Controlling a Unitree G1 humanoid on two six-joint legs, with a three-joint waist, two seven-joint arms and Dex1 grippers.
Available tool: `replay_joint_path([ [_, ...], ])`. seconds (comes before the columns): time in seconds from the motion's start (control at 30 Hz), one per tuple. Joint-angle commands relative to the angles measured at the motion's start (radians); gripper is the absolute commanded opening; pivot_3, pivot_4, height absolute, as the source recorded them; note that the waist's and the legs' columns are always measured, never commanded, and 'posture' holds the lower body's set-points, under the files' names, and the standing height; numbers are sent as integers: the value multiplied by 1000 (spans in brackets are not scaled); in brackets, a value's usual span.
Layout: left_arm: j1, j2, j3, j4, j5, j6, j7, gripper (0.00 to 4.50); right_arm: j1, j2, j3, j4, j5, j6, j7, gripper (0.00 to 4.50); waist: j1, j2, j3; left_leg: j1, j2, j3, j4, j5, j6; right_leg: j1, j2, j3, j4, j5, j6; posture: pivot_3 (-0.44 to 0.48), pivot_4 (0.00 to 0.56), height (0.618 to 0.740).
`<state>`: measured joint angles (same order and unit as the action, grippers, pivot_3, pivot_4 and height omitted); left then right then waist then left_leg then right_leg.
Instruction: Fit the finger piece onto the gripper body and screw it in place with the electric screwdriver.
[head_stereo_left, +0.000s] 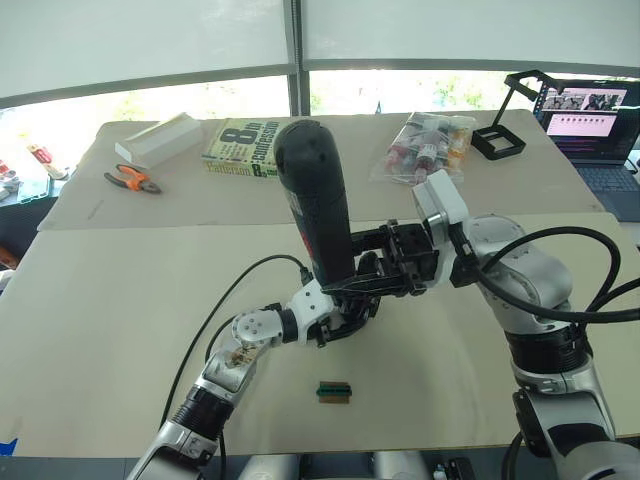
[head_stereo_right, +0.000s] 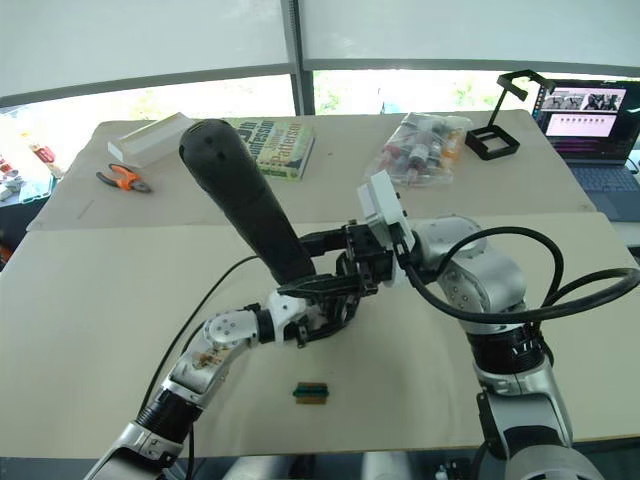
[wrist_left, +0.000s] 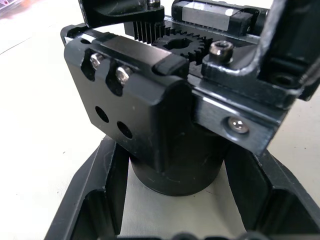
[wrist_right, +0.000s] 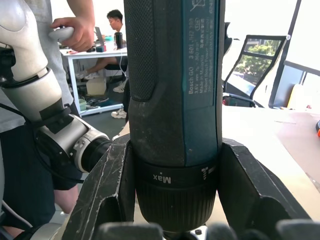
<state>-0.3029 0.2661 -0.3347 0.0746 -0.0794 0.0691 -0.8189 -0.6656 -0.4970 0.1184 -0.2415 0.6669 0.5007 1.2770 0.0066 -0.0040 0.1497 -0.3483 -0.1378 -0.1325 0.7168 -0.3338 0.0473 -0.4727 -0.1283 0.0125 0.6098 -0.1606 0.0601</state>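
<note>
2 head views look forward and down over the table (head_stereo_left: 120, 300) from slightly offset spots, sharing almost the same scene. Left wrist view sits very close on the gripper body (wrist_left: 150, 120), facing the tabletop. Right wrist view sits very close on the electric screwdriver (wrist_right: 175, 100), facing out into the room.

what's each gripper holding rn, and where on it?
Right gripper: electric screwdriver, clamped near its bit-end collar. Left gripper: gripper body, by its round base.
</note>
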Motion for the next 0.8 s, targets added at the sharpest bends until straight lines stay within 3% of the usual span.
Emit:
replay_joint_path([
  [0.03, 3, 7, -1, -37, -2, 2, -4, 2282, -11, 7, -3, 4, -8, -41, 11, 1879, 0, 0, 0, 0, 0, 0, 0, 0, 0, 0, 0, 0, 0, 0, 0, 0, 150, 740],
  [0.8, 5, 3, -8, -47, -2, 7, -1, 2282, -36, 6, -2, 5, -9, -39, 24, 1879, 0, 0, 0, 0, 0, 0, 0, 0, 0, 0, 0, 0, 0, 0, 0, 0, 150, 740],
])
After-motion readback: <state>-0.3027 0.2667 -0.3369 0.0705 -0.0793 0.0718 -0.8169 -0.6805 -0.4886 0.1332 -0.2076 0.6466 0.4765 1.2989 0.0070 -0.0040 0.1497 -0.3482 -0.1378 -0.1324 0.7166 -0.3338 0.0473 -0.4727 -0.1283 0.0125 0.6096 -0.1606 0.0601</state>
